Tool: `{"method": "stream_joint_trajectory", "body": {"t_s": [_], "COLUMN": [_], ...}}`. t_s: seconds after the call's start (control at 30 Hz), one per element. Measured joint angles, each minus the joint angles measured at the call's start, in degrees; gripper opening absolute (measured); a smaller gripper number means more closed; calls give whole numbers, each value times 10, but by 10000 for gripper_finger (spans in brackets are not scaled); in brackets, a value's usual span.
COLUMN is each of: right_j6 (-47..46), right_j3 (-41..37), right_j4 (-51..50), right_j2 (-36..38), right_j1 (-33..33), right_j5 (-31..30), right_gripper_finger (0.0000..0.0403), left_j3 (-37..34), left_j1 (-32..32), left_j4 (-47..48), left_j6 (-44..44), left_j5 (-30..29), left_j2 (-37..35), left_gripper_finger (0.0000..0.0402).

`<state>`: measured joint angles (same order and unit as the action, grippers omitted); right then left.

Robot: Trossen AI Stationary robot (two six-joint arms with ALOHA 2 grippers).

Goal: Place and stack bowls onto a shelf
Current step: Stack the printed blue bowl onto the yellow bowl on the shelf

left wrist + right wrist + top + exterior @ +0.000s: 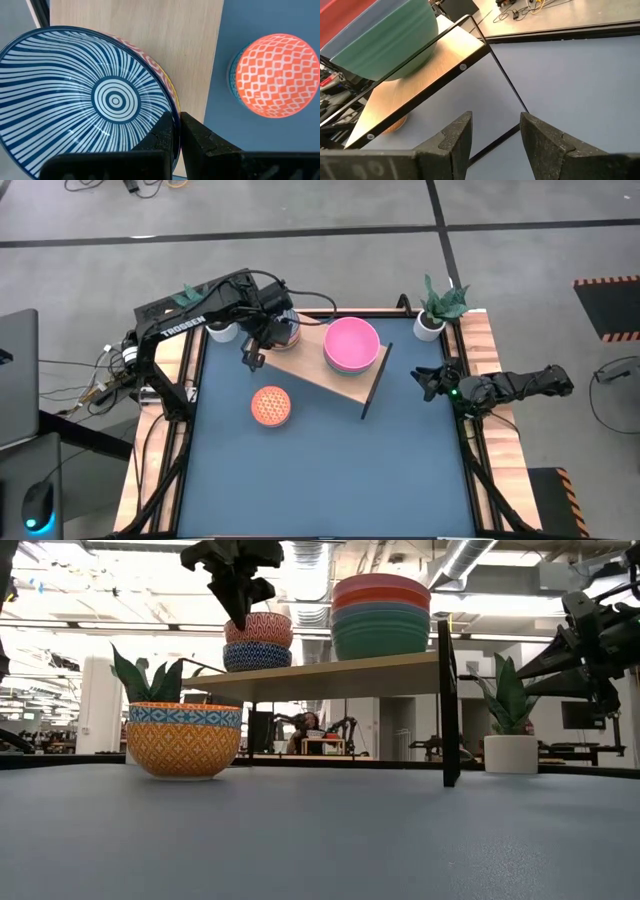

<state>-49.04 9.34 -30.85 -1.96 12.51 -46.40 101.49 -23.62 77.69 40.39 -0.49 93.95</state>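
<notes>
The shelf [330, 372] [340, 675] stands slantwise at the table's far middle. On its right half sits a stack of large bowls [351, 345] [380, 620], pink on top and green at the bottom. On its left half a small bowl with a blue-striped inside [100, 100] rests on a dark blue patterned bowl [257, 657]. My left gripper [178, 125] [240, 610] is above this small stack, shut on the top bowl. An orange-red bowl [270, 405] [184, 740] stands on the table in front of the shelf. My right gripper [492, 120] [428, 380] hovers open at the table's right edge. My left gripper pinches the striped bowl's rim [174, 116] on the side toward the table's near edge, one finger [162, 135] inside the bowl and the other [200, 140] outside. The fingers come from above, pointing down. The bowl sits upright on the dark blue bowl on the shelf.
Small white pots with green plants stand at the table's far right corner [438, 308] [510, 730] and far left [215, 328]. The shelf's black legs [449, 705] [505, 80] reach down to the blue table top [330, 470]. Wooden rails [485, 360] run along the table's sides.
</notes>
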Motion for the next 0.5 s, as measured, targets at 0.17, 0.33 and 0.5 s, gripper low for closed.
{"method": "stream_joint_trajectory", "body": {"t_s": [0.17,0.33,0.5], "right_j6": [0,0,0], "right_j3": [0,0,0], "right_j4": [0,0,0], "right_j2": [0,0,0], "right_j1": [0,0,0], "right_j5": [0,0,1], "right_gripper_finger": [191,191,191], "left_j3": [0,0,1], "left_j1": [0,0,0], "left_j4": [1,16,6], "left_j6": [4,9,7], "left_j5": [-2,-17,-28], "left_j2": [5,28,34], "left_gripper_finger": [0,0,0]}}
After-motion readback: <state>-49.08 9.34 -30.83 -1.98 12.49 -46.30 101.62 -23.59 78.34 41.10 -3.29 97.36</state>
